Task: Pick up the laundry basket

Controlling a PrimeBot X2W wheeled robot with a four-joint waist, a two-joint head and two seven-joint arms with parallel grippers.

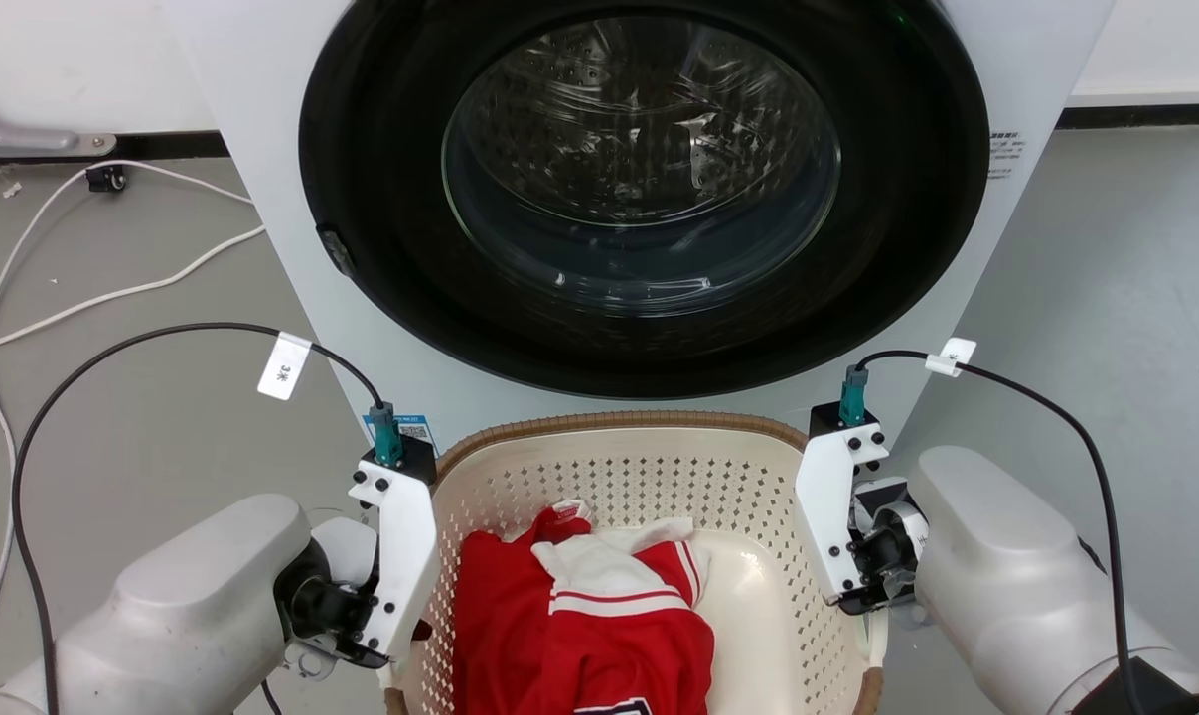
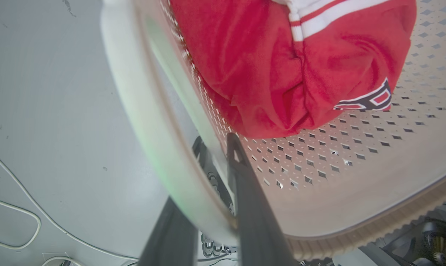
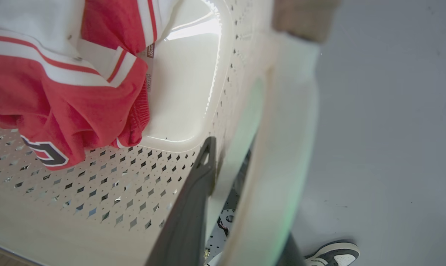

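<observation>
The cream laundry basket (image 1: 619,425), with a brown woven-look rim and perforated walls, sits right in front of me, close to the washer. A red and white garment (image 1: 579,626) lies inside it. My left gripper (image 2: 208,173) is shut on the basket's white left handle (image 2: 141,111), one dark finger (image 2: 245,199) inside the wall and the other outside. My right gripper (image 3: 245,184) is likewise shut on the white right handle (image 3: 282,147), with one finger (image 3: 193,207) inside the basket. In the head view both wrists flank the basket, the fingers hidden below them.
A white washing machine (image 1: 261,119) with a round dark glass door (image 1: 639,179) stands just behind the basket. White cables (image 1: 112,288) trail over the grey floor at the left. A person's shoe (image 3: 333,253) rests on the floor to the right.
</observation>
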